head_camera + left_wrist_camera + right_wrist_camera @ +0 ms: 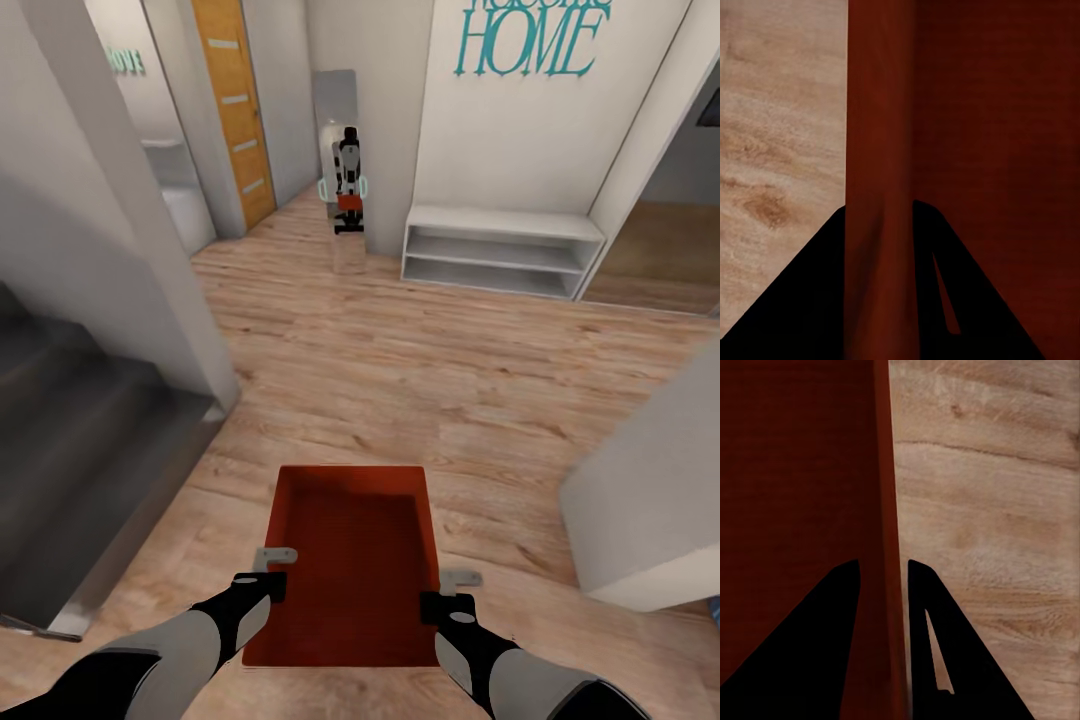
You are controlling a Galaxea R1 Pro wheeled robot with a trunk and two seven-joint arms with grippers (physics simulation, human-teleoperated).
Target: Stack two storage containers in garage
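Observation:
One red-orange storage container (350, 560) hangs low in front of me over a light wood plank floor, open top up and level. My left gripper (272, 570) is shut on its left wall (881, 150), one finger inside and one outside. On the opposite side, the right wall (886, 510) is pinched the same way by my right gripper (445, 590). The bin looks empty inside. The second container is out of view, and so is the garage with its concrete floor.
This is a hallway. Dark grey stairs (90, 440) rise at the left in front of a white wall corner (150, 250). Ahead stand a mirror (345, 170) reflecting the robot, an orange door (235, 110) and a low white shelf (500, 250). A white block (650, 500) juts in at the right.

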